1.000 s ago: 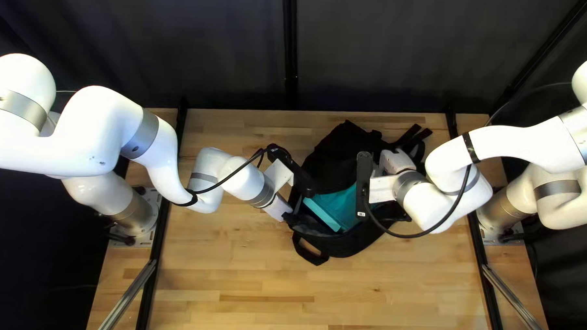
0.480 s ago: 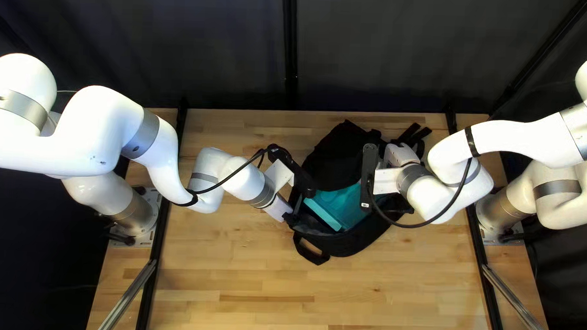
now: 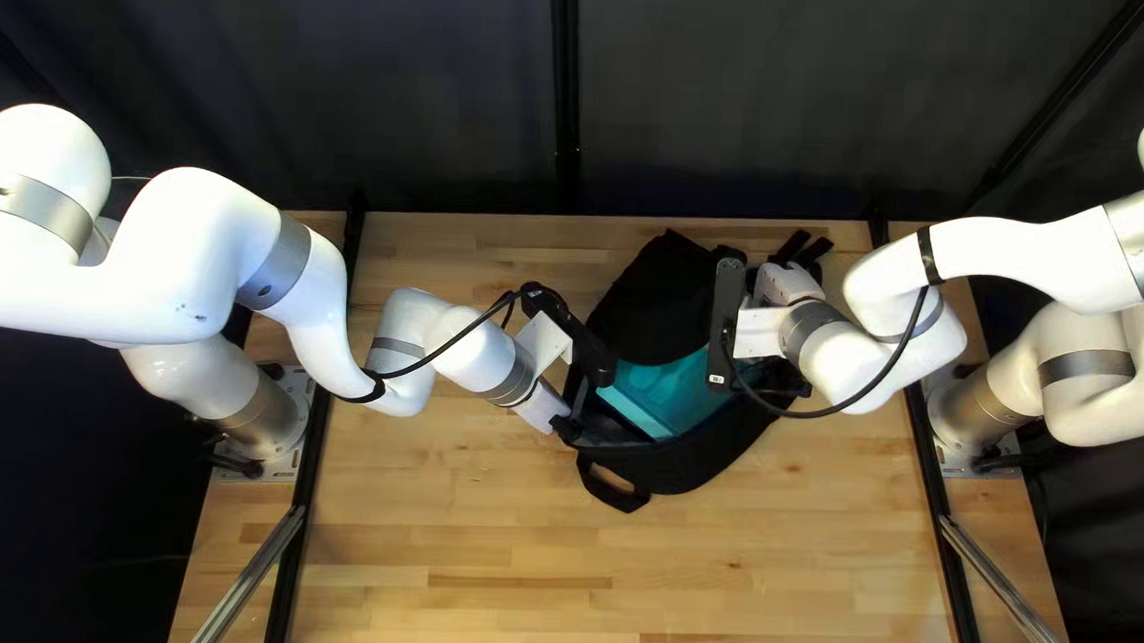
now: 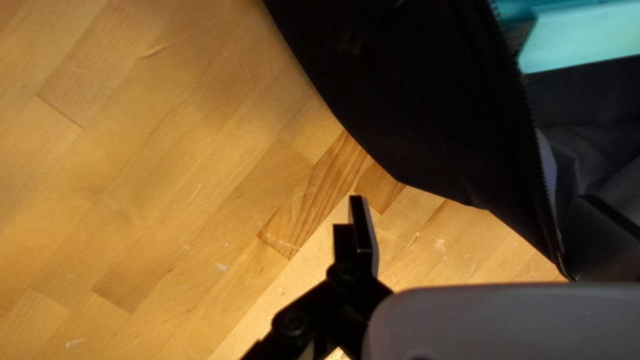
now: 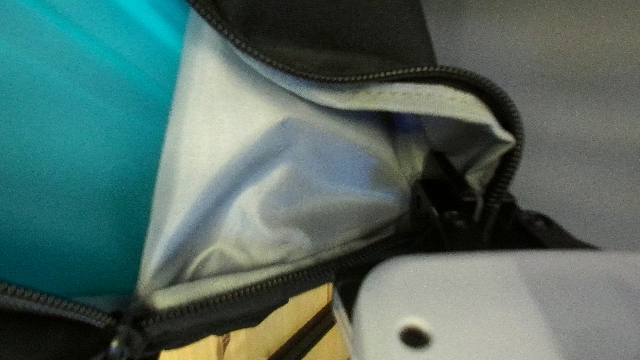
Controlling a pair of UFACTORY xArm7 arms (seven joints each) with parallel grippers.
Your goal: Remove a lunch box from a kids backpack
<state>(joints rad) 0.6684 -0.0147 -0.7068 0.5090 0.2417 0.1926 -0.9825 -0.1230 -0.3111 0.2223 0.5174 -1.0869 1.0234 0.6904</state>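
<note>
Top left view: right claw pulls at the backpack's rim, lunch box inside

Nearest is the carry loop of the black backpack, lying slack on the table. Just beyond, at the backpack's left side, stands the left claw. It is well open and has hold of nothing that shows; one finger is outside the bag, apart from its cloth. The other is hard to make out, perhaps inside the rim. That placing looks meant to pin or catch the edge when the box comes up.

The teal lunch box sits within the backpack's mouth, tilted, partly under the black front panel, which probably keeps it from sliding free. At the backpack's right side the right claw is closed on the zipped rim, seemingly to spread the mouth and bare the grey lining beside the box. Neither claw holds the box; widening the gap looks like the step in hand. If the rim slips loose, the mouth could sag over the box.

Farthest, the shoulder straps trail past the backpack, away from its opening.
</note>
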